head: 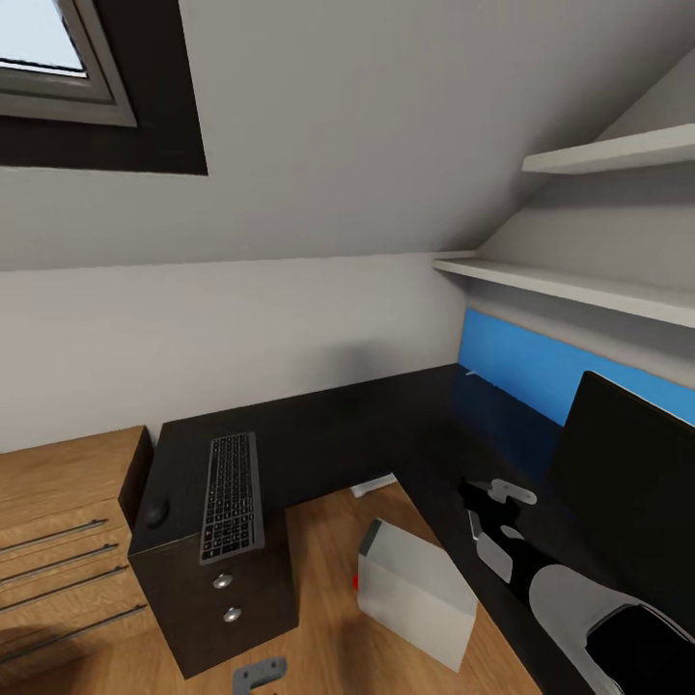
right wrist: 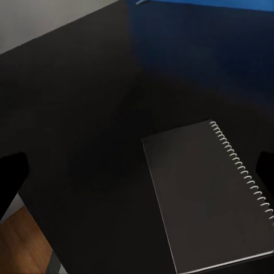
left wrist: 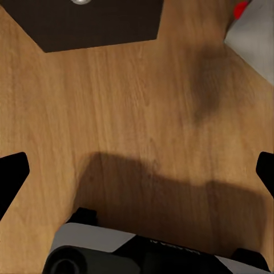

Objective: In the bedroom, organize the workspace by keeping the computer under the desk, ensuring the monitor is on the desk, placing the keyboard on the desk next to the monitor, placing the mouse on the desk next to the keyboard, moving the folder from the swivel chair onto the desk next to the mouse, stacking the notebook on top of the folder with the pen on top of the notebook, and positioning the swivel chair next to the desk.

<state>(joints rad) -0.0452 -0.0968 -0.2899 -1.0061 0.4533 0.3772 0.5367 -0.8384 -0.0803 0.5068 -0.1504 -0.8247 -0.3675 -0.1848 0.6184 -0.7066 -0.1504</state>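
I see the keyboard [head: 232, 496] lying on the left wing of the black worktop [head: 347, 434], the computer [head: 417, 591] tilted on the wooden floor [head: 319, 560] beside it, the monitor [head: 627, 483] on the right. My right pincer [head: 492, 502] hovers spread and empty over a spiral notebook [right wrist: 208, 194]; my left pincer [left wrist: 137, 171] spread above floor

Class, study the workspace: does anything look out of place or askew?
Yes. The computer sits tilted on the floor beside the desk rather than under it, and the keyboard lies on the far desk wing, away from the monitor.
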